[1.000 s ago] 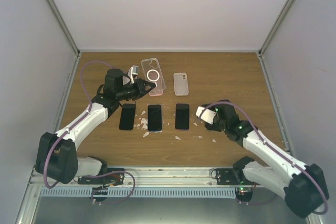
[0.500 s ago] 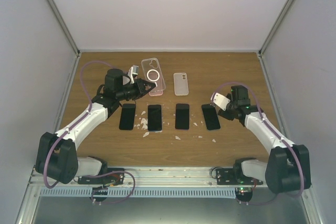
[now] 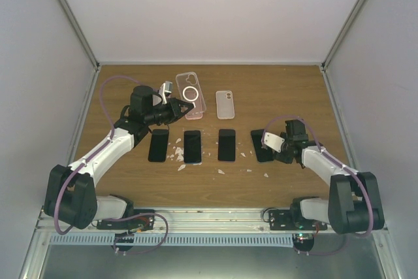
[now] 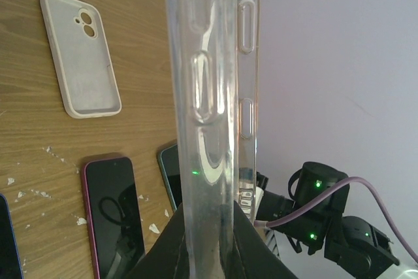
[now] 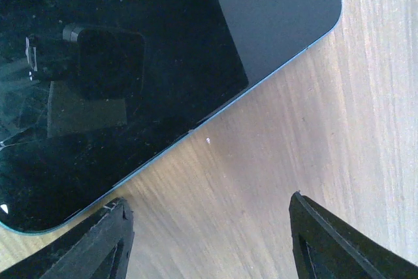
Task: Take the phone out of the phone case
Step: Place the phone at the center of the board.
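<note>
The left tool [image 4: 209,230] is clenched on the edge of a clear case [image 4: 209,83]. The right tool [image 5: 209,204] is spread open over the phone [image 5: 130,63], which lies flat on the counter [image 3: 294,89], rightmost in its row.

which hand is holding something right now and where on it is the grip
The left hand pinches the clear case at one end. The right hand is open beside a phone, holding nothing.
</note>
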`<state>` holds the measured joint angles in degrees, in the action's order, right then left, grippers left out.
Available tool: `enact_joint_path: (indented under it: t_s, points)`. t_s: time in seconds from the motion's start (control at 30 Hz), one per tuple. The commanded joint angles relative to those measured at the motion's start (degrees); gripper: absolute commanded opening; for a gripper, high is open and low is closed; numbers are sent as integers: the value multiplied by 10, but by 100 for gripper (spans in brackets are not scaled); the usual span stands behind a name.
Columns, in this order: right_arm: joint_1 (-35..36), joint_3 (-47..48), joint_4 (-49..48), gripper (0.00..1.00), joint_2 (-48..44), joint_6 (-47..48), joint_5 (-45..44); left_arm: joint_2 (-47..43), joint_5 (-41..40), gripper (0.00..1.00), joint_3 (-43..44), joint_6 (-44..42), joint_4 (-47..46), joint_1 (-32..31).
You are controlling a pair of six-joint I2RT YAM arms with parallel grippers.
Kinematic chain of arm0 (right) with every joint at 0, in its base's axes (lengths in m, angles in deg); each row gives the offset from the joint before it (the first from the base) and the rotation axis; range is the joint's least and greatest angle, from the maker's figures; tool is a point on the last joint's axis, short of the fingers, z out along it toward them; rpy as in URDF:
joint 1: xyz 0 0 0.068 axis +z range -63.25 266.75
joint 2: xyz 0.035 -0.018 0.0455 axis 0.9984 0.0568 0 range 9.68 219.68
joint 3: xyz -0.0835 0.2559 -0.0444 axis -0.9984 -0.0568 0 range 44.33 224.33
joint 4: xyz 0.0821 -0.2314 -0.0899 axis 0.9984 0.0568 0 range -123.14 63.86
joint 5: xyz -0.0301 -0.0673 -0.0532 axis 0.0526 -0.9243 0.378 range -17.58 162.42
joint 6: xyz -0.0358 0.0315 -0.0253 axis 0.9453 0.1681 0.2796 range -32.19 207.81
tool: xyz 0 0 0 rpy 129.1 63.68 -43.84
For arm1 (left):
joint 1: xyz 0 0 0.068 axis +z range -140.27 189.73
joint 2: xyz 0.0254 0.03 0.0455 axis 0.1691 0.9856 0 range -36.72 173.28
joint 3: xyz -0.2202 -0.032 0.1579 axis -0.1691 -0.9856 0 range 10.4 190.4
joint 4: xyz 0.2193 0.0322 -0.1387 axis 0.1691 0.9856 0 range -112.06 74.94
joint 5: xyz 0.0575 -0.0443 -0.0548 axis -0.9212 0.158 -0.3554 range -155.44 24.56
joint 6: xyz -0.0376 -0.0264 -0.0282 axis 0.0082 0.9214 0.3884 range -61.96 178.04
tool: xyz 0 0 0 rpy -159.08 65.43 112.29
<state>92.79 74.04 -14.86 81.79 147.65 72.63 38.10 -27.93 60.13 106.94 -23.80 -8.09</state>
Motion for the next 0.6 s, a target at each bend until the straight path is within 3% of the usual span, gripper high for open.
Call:
enact_joint_path:
  t_s: [0.0, 0.57]
  points:
    - [-5, -10, -20, 66, 7, 11, 8, -11, 6, 0, 4, -3, -36, 3]
    - [10, -10, 49, 67, -28, -2, 46, -8, 8, 0, 1, 5, -44, 3]
